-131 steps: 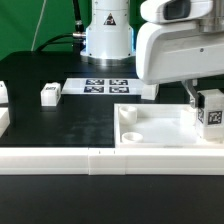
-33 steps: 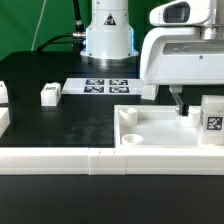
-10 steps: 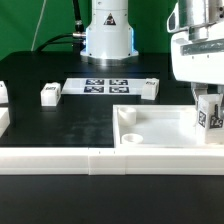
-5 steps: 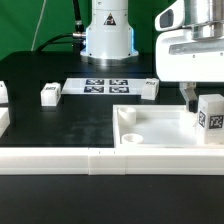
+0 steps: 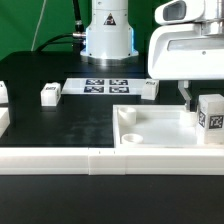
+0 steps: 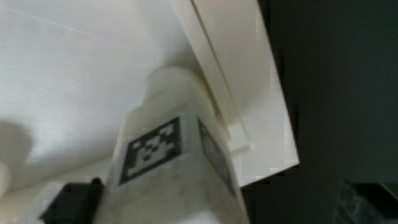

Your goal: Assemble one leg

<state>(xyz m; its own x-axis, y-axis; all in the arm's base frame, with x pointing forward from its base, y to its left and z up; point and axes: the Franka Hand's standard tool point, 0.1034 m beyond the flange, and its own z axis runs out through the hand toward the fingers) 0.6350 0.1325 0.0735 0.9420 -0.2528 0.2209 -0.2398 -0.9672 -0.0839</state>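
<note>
1. Leg (image 5: 209, 112) upright in near-right corner of white tray piece (image 5: 160, 128), on exterior view's right, tag facing camera; tag also in wrist view (image 6: 153, 148)
2. End effector (image 5: 187, 97) over leg, fingers apart, gripping nothing
3. Other blocks on desk (image 5: 60, 120): one (image 5: 50, 93) far left, one (image 5: 149, 89) on each side of marker board (image 5: 105, 86)

The leg (image 5: 210, 112) is a small white block standing upright at about three o'clock in the exterior view, its square black-and-white tag facing the camera. In the wrist view the leg (image 6: 175, 150) rises as a tall column (tag plainly readable).
</note>
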